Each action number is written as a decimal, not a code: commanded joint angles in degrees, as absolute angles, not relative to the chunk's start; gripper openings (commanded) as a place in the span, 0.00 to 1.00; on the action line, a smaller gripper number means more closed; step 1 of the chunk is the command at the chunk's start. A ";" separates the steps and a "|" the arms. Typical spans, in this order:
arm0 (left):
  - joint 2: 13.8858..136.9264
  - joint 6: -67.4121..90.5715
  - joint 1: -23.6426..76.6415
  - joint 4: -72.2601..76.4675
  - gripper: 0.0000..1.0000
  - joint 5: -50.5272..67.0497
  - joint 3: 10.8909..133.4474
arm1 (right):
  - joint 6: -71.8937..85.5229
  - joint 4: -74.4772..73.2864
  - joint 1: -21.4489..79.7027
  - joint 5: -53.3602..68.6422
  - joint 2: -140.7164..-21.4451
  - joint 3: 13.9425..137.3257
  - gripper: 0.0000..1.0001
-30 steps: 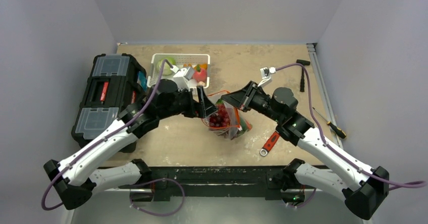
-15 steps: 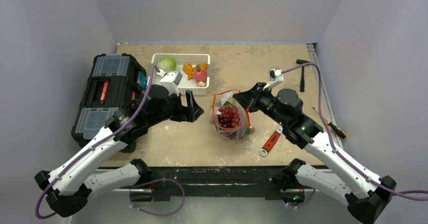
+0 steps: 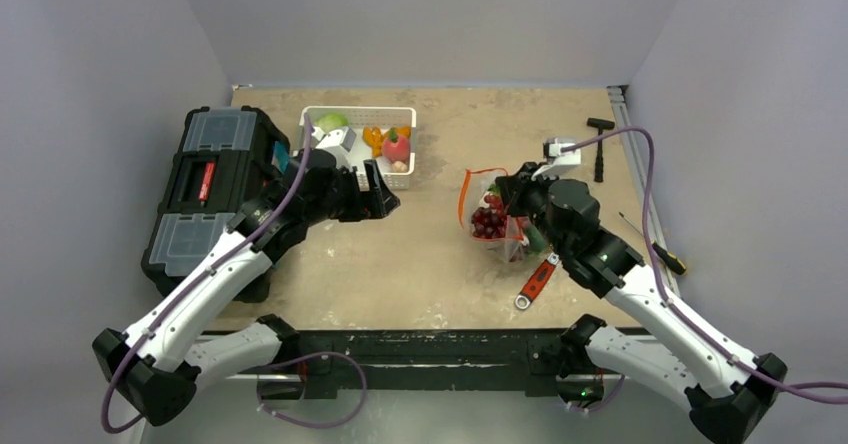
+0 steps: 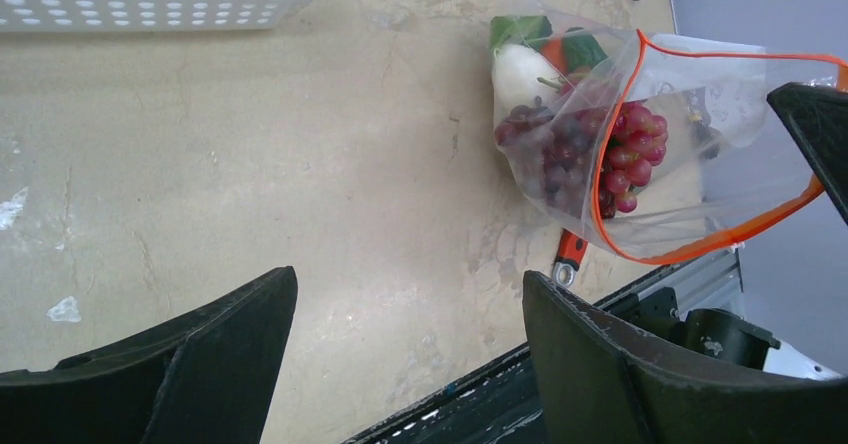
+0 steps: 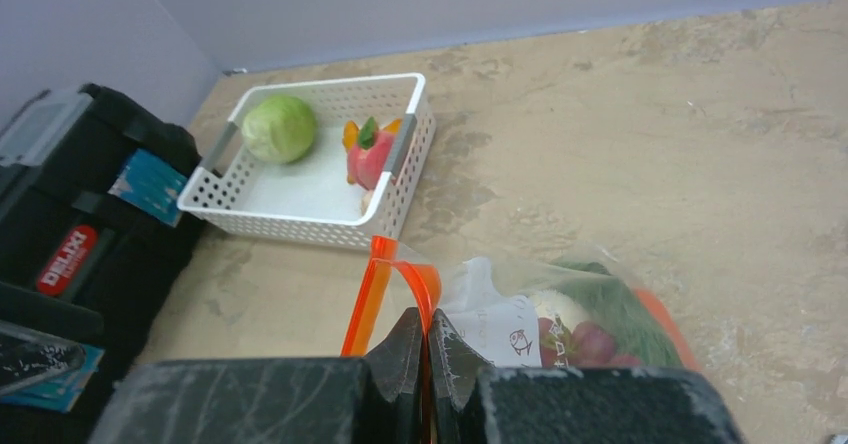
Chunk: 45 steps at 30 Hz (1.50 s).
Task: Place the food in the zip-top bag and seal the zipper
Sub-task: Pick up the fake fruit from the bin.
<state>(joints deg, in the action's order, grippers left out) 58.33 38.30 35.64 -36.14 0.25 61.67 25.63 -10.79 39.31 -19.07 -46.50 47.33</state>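
Bag [image 3: 492, 214] dragged right, right fingers [image 5: 425, 356] clenching zipper [image 5: 378, 282], left fingers [image 3: 380, 194] released, DELIXI toolbox [image 5: 68, 259]

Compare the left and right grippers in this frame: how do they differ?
The left gripper stands wide open and holds nothing; the right gripper is shut on the zipper of the zip-top bag. The left gripper hovers close to the white basket; the right gripper is over the table's right half, with the bag and the grapes inside it at its tips. Both have black fingers.
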 commanded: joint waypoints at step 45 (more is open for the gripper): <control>122.67 51.30 18.19 -13.75 0.77 -1.68 95.17 | 21.18 5.98 39.88 -9.52 -52.90 38.85 0.00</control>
<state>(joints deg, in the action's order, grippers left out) 123.39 47.20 18.72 -17.12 -2.85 97.38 22.00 1.93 39.48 -9.43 -54.28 38.87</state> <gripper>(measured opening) 0.804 0.003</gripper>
